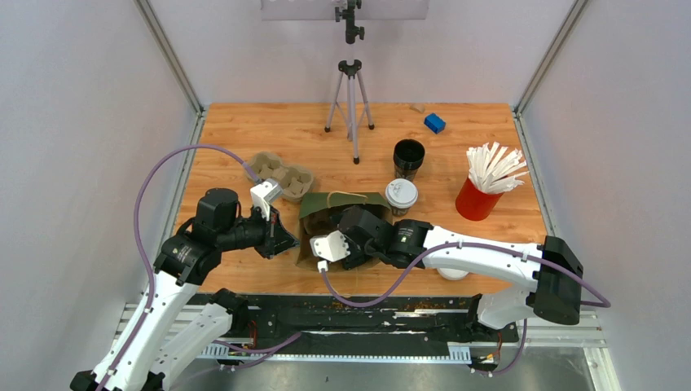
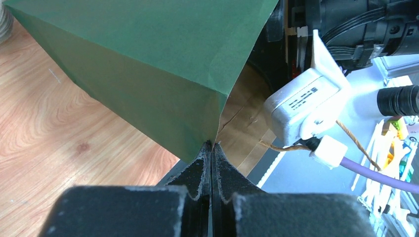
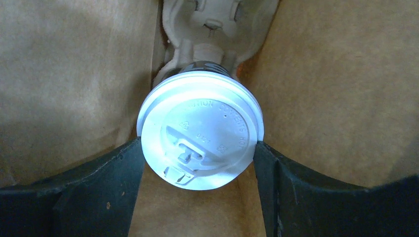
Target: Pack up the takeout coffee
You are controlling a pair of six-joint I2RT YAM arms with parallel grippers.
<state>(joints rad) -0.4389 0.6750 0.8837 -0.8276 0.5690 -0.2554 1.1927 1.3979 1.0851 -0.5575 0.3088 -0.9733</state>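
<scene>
A green paper bag with a brown inside stands at the table's near middle. My left gripper is shut on the corner edge of the bag, at its left side. My right gripper reaches down inside the bag, its two fingers pressed against either side of the white lid of one takeout coffee. That cup's dark base sits in a pulp carrier at the bag's bottom. The other takeout coffee stands lidded on the table just right of the bag, by its back corner.
A pulp cup carrier lies left of the bag. A black stack of lidless cups, a red cup of white sticks, a blue block and a tripod stand farther back. A loose white lid shows under my right arm.
</scene>
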